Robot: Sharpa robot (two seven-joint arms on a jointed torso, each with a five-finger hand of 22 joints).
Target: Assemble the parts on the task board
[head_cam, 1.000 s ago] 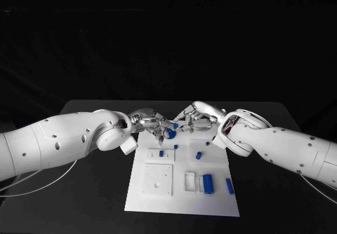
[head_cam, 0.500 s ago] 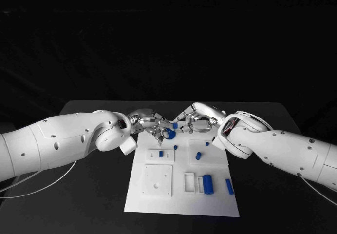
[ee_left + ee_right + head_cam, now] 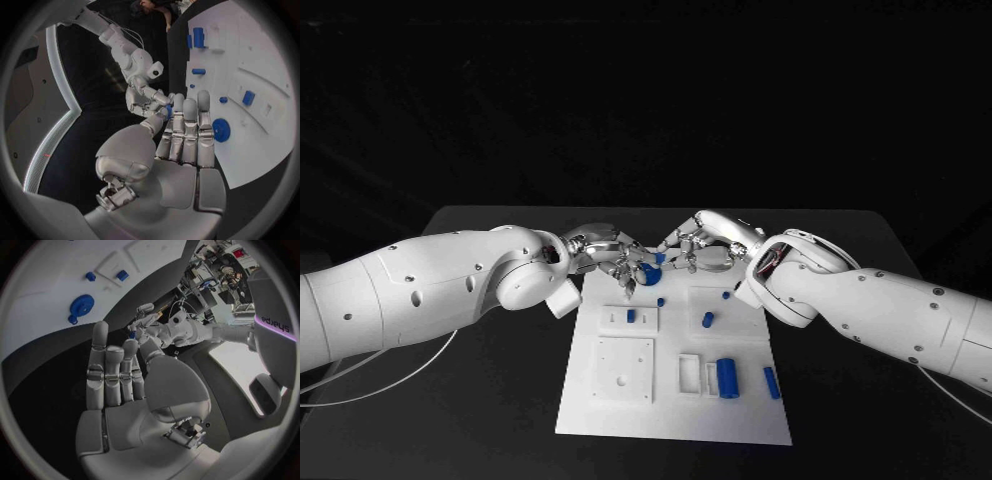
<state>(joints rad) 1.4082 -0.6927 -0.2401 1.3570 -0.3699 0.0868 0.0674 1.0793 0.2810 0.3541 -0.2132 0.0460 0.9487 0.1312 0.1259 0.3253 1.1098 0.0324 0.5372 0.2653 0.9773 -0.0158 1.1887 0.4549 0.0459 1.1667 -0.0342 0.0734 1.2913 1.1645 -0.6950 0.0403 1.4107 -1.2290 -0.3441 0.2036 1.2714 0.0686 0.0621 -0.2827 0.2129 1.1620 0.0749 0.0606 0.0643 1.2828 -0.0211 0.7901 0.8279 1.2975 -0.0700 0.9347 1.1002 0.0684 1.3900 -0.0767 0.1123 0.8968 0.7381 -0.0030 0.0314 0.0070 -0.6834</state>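
A small blue peg (image 3: 659,257) was pinched between the metallic left robot hand (image 3: 610,250) and right robot hand (image 3: 697,247) over the flat white board's (image 3: 678,400) far edge.

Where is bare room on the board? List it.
Free: the board's near strip, below the square plate and blue cylinder; also the gap just left of the thin blue bar. Crowded: the far end, where the left hand and right hand meet over the blue disc.

The room behind is nearly black, while light from overhead falls brightly on the flat white rectangular task board (image 3: 678,395). Both wrist pictures bend straight edges strongly towards their dark rims.
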